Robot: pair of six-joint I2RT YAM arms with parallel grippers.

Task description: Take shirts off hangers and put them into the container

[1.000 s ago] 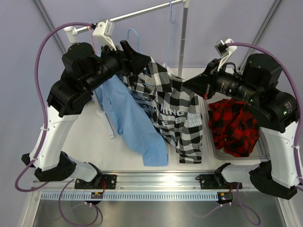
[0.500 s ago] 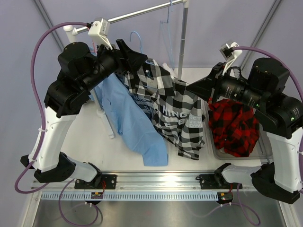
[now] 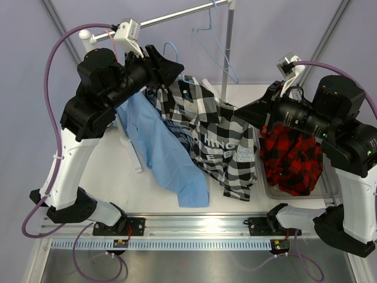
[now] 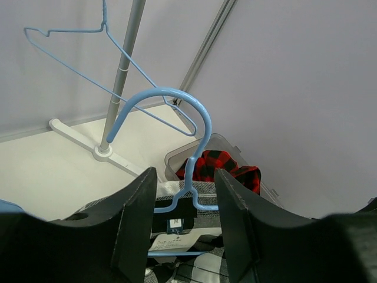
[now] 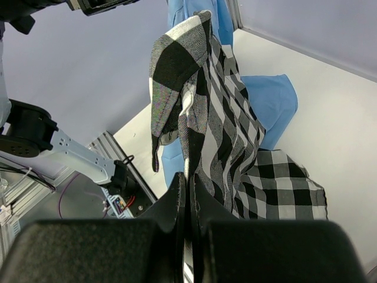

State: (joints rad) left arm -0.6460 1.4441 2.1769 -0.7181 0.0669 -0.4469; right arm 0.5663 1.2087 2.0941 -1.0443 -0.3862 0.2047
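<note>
The black-and-white check shirt (image 3: 221,138) hangs mid-table on a light blue hanger (image 4: 189,177). My left gripper (image 3: 171,63) (image 4: 185,203) is open, its jaws standing either side of that hanger's neck below the hook, not touching it. My right gripper (image 3: 240,109) (image 5: 189,184) is shut on the check shirt's (image 5: 218,118) edge and holds it out to the right. The light blue shirt (image 3: 162,144) (image 5: 271,100) droops behind and to the left. The red-and-black plaid shirt (image 3: 291,156) (image 4: 219,165) lies in the clear container (image 3: 297,197) (image 4: 174,158) at the right.
An empty light blue hanger (image 3: 215,50) (image 4: 88,35) dangles from the silver rail (image 3: 177,17). The rack's upright pole (image 3: 227,56) (image 4: 121,76) and white foot (image 3: 134,154) (image 4: 76,132) stand behind the shirts. Both arm bases sit on the front track (image 3: 194,227).
My left jaws have narrowed around the hanger neck and that arm has stayed at the same height. The right gripper drew the check shirt a little rightward. The empty hanger swung on the rail.
</note>
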